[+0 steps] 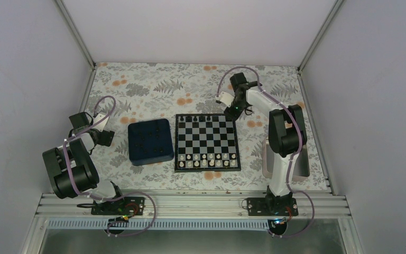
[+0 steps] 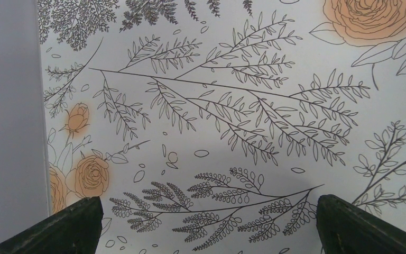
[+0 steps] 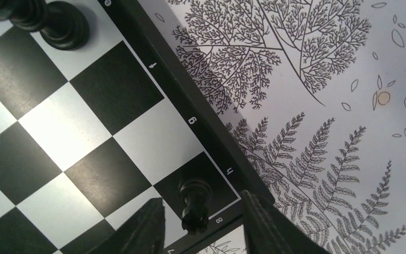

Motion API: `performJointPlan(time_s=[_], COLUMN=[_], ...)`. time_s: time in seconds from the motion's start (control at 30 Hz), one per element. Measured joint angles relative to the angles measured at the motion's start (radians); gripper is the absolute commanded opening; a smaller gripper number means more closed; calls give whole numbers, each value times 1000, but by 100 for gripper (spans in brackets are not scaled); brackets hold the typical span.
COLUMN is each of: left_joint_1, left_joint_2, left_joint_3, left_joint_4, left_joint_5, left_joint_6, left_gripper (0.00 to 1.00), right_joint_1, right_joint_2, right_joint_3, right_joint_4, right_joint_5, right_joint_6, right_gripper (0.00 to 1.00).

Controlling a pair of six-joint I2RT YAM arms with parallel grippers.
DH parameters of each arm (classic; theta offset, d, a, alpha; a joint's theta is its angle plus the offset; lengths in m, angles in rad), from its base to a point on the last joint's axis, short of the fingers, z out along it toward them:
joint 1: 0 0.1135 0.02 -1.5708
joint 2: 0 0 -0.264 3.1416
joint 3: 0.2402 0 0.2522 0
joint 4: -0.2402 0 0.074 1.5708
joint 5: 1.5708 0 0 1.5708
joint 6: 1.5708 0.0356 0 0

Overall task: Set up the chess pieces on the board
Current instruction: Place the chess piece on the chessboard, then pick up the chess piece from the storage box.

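A placing step is judged to be in hand. A black piece (image 3: 193,203) is seen upright on the dark corner square of the board (image 3: 47,137), at the far right corner in the view from above. The right fingers (image 3: 150,225) are parted on either side of it. A narrow strip of board is visible between the piece and each finger, so the piece is taken as released rather than gripped. It lies between the two fingers and touches neither, as far as can be told.

The next move is judged to call for a straight lift of the right fingers. The gaps are slim, and any sideways drift could tip the piece. After that, another black piece is presumably to be fetched for the far rows. Other black pieces (image 3: 58,26) are already set along the same edge. Whether any are left on the dark blue tray (image 1: 149,141) beside the board cannot be told.

The left fingers (image 2: 68,227) are spread wide over the floral surface (image 2: 217,106), with nothing between them, well apart from the board.
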State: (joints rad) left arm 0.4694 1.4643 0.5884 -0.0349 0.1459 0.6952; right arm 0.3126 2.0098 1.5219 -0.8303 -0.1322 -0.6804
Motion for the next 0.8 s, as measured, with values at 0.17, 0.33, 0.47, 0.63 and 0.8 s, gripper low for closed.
performJointPlan(time_s=[0.17,0.33,0.47,0.63,0.8], left_joint_1=[0,0,0,0,0], left_joint_2=[0,0,0,0,0], left_joint_3=[0,0,0,0,-3], left_joint_4=[0,0,0,0,0], left_joint_5=[0,1,1,1,1], left_joint_6=[0,0,0,0,0], left_gripper=[100,100,100,100,100], right_joint_1=[0,32,138,389,580], right_joint_2=[-1,-16,-35,-39,8], right_joint_3=[20,199,329,476,547], right_joint_4=[-26,-112,-148,-164,-190], right_joint_5=[-3,-1,23,36,27], right_joint_6=[2,4,6,10,14], right_gripper=[48,50,51,50,47])
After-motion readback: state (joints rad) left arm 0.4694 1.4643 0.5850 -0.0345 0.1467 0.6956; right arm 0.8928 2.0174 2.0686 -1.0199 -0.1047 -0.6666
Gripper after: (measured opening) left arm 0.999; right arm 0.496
